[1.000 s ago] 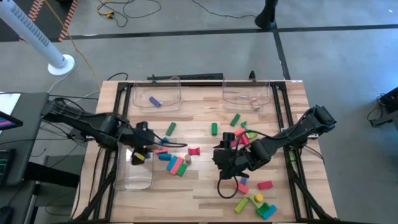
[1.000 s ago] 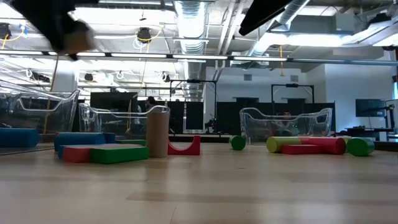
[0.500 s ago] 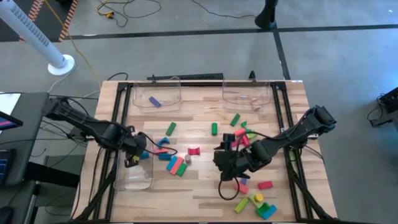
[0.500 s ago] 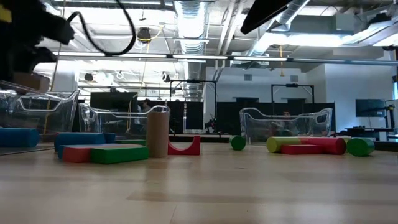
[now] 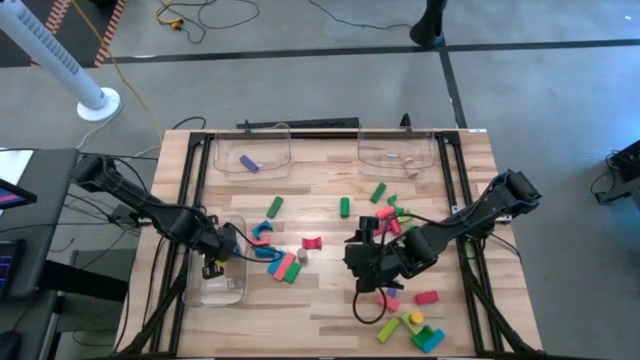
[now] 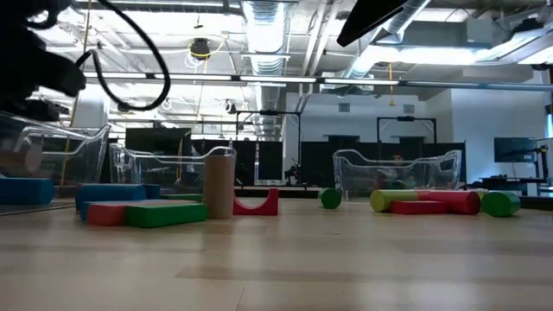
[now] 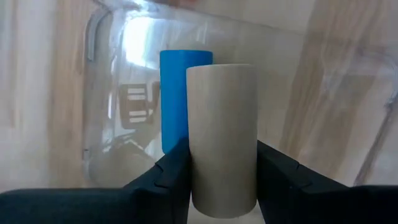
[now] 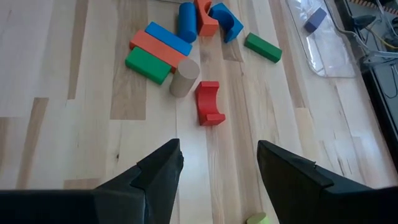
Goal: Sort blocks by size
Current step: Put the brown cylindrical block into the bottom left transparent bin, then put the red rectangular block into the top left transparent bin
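My left gripper point(image 5: 213, 262) is at the table's left, over a clear bin point(image 5: 232, 292), shut on a plain wood cylinder point(image 7: 222, 137). A blue cylinder point(image 7: 185, 99) lies on the bin's floor beneath it. My right gripper point(image 5: 365, 265) stands open above the table right of the middle; the right wrist view shows nothing between its fingers point(image 8: 217, 168). Loose blocks lie on the table: a coloured cluster point(image 5: 280, 262), a red arch point(image 5: 312, 243), a standing wood cylinder point(image 6: 219, 181), and green bars point(image 5: 344, 206). My left gripper pinches the wood cylinder by its curved sides near one end point(image 7: 222, 190), between its two fingers point(image 7: 169, 180). The fingers come steeply from above. The cylinder lies along them and sticks out past their tips, above the blue cylinder in the bin.
Two more clear bins stand at the far edge, the left one point(image 5: 252, 165) holding a purple block point(image 5: 248, 163), the right one point(image 5: 397, 165) holding a pale block. More blocks point(image 5: 390, 215) lie near the right front point(image 5: 410, 325) and around my right arm.
My left gripper has gone down and toward the table's near edge, from beside the block cluster to over the clear bin, rolling as it went. It has carried the wood cylinder along. My right arm has kept still.
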Robot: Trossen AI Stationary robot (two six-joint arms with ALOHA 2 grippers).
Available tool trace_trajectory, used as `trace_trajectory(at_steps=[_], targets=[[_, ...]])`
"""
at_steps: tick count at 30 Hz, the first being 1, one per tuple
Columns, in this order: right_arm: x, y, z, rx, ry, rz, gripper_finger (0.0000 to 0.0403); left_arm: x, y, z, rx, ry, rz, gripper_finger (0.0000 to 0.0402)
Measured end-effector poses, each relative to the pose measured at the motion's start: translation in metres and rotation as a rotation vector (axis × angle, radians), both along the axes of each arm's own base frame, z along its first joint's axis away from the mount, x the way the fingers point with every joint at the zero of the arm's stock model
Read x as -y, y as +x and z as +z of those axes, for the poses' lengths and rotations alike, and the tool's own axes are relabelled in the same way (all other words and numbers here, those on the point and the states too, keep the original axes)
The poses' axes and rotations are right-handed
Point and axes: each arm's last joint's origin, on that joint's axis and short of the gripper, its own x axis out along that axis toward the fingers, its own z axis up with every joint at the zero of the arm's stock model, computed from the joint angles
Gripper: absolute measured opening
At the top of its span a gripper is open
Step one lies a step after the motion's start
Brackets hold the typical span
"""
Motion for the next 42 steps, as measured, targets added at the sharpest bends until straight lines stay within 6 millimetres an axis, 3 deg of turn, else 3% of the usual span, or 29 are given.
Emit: trace_trajectory(at_steps=[17,27,34,42], targets=[[0.0,-0.001,0.0,-0.005,0.002,-0.008,0.0244,0.002,0.002,-0.004,0.04,-0.017,-0.023,0.0139],[0.0,-0.001,0.0,-0.005,0.002,-0.007,0.0244,0.002,0.002,-0.004,0.04,-0.013,-0.034,0.0196],[0.001,-0.001,0.0,-0.006,0.0,-0.007,0.0244,0.002,0.003,-0.004,0.044,-0.005,-0.045,0.02],[0.001,-0.001,0.0,-0.006,0.0,-0.006,0.0244,0.005,0.011,0.015,0.122,0.017,-0.076,0.0199]])
